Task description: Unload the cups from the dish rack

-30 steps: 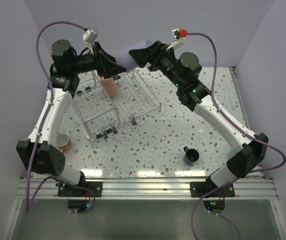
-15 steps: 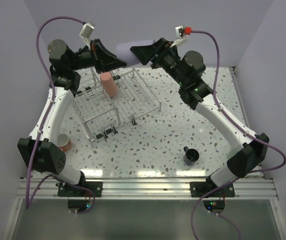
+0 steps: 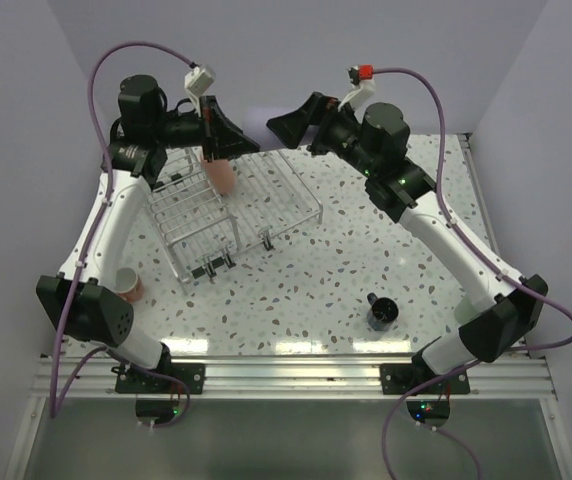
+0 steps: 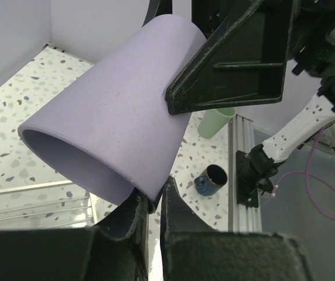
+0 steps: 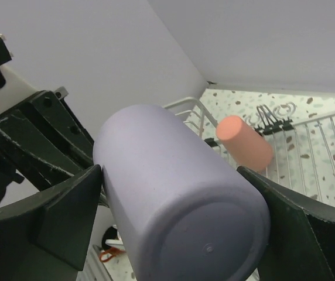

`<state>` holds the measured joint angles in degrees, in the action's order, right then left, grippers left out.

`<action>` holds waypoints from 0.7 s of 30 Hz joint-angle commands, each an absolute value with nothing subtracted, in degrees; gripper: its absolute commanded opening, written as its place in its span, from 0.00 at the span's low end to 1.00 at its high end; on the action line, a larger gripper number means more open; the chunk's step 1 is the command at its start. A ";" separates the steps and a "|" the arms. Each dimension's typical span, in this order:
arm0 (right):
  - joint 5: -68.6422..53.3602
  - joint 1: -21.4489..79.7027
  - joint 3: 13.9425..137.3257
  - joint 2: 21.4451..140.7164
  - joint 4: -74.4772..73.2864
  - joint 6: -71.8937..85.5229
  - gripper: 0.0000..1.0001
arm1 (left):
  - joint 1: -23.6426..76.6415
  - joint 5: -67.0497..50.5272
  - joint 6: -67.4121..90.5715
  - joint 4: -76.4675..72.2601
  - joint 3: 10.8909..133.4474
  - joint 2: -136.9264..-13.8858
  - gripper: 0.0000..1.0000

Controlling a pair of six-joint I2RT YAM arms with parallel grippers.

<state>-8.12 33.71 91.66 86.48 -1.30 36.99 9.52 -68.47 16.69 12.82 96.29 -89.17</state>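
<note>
A lavender cup (image 3: 257, 123) hangs in the air above the far end of the dish rack (image 3: 266, 196), between my two grippers. My left gripper (image 3: 240, 146) is shut on its rim, and in the left wrist view the fingertips (image 4: 154, 196) pinch the wall of the lavender cup (image 4: 115, 117). My right gripper (image 3: 282, 126) is open, its fingers standing wide on either side of the lavender cup (image 5: 179, 193) near the base. A pink cup (image 3: 220, 176) stands upside down in the dish rack (image 5: 314, 153), also visible in the right wrist view (image 5: 246, 143).
A small salmon cup (image 3: 128, 286) stands on the table at the left. A dark blue-black cup (image 3: 382, 311) sits near the front right, seen too from the left wrist (image 4: 210, 178), with a mint-green cup (image 4: 215, 122) beyond it.
My left gripper has shut on the rim of the lavender cup. My right gripper's jaws have spread wider around the cup. The pink cup stays in the rack.
</note>
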 commanded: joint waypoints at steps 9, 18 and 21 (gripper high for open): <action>-0.09 32.08 98.17 85.08 -23.10 19.00 0.98 | 11.60 -45.92 -29.37 44.34 103.27 -91.14 0.00; -10.09 32.08 99.68 85.96 -27.34 13.18 0.97 | 13.01 -53.59 -34.66 46.77 100.29 -88.87 0.00; -16.33 31.91 97.22 86.22 -23.22 15.64 0.95 | 12.92 -61.31 -26.32 38.62 98.61 -86.93 0.00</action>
